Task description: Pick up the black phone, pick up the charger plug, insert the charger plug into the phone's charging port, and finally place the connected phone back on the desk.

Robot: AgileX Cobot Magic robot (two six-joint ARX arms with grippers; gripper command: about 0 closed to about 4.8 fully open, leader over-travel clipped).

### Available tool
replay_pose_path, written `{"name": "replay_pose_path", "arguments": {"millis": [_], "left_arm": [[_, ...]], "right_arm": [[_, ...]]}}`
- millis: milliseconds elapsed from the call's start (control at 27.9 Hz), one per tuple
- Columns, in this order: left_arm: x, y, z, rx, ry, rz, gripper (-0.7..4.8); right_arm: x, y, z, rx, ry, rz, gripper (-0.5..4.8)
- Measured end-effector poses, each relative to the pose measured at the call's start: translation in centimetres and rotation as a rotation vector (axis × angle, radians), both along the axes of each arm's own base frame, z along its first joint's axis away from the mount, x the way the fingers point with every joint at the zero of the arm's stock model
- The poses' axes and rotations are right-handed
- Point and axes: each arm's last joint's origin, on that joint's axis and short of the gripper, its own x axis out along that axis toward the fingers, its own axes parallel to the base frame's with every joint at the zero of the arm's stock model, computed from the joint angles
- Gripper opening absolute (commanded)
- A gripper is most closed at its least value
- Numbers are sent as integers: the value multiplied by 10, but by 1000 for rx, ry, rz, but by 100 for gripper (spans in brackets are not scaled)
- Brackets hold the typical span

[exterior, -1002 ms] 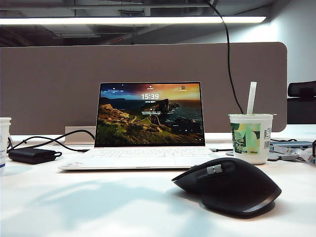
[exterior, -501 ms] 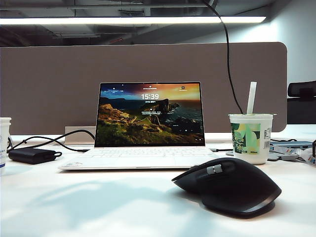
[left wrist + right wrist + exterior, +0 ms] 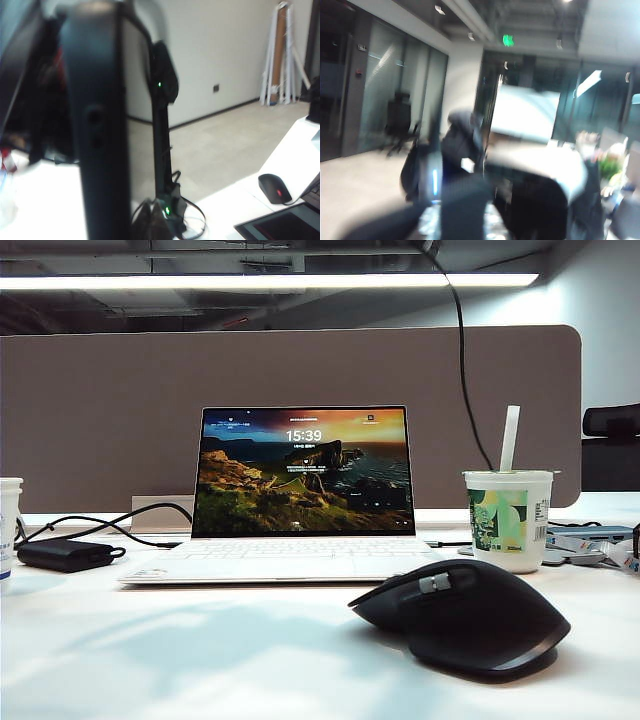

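There's no phone in my nearly shut left gripper (image 3: 30, 100), well above the desk (image 3: 45, 200). My right gripper (image 3: 520, 200) is just blur, so can't tell its jaws.

- Open-plan office, pretty clearly.
- White desk (image 3: 200, 650) backed by a grey-brown divider panel (image 3: 100, 420), cubicle style.
- Open laptop (image 3: 300, 490) on a lock screen, black computer mouse (image 3: 465, 615) up front, power brick (image 3: 65, 555) with its cable off to the side.
- Takeaway drink cup (image 3: 508, 518) with a straw, classic desk clutter.
- Long strip light (image 3: 270, 281) under an exposed ceiling.
- Glass-walled rooms, an office chair (image 3: 399, 117) and a green exit sign (image 3: 508, 40) in the right wrist view.
- Second mouse (image 3: 275, 188) on a neighbouring desk in the left wrist view.
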Motion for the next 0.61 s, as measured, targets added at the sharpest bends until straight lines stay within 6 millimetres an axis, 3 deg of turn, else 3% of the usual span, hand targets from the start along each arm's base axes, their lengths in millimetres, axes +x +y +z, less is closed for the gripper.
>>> {"name": "replay_pose_path", "arguments": {"millis": [143, 322, 394, 430, 609], "left_arm": [[-3, 1, 5, -16, -13, 14, -7], [0, 0, 2, -5, 24, 38, -6], [1, -1, 2, -7, 34, 58, -6], [1, -1, 2, -10, 38, 70, -7], [7, -3, 1, -40, 94, 230, -7]], "right_arm": [[5, 1, -7, -49, 41, 3, 154], [5, -27, 6, -9, 4, -86, 147], [11, -39, 8, -20, 26, -138, 97], [11, -43, 9, -22, 35, -154, 26], [13, -59, 11, -61, 98, -218, 14]]}}
